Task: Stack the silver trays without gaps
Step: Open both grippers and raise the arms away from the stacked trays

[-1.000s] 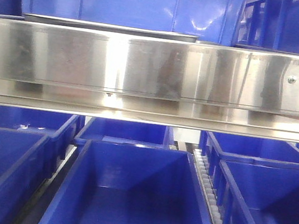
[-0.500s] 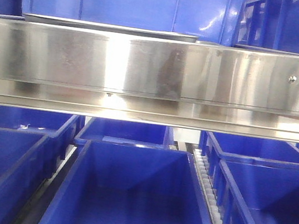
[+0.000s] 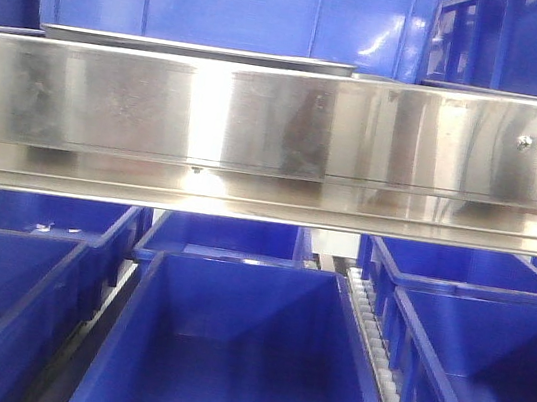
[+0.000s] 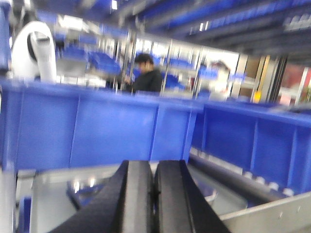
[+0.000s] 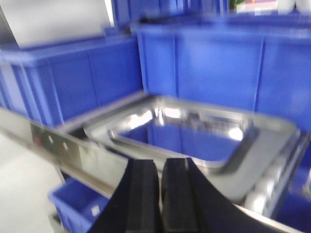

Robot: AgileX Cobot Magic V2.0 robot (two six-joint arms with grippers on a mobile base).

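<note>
On shelf: silver tray (image 5: 194,133), seemingly empty | blue bins (image 3: 236,348) empty | both end effectors pressed closed, holding nothing

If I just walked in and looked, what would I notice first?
Probably the long shiny steel rail running straight across the front view, with bright blue bins lined up below it. In the right wrist view a gleaming silver tray sits on the shelf in front of more blue bins, just beyond the right gripper, whose black fingers are closed together.
</note>
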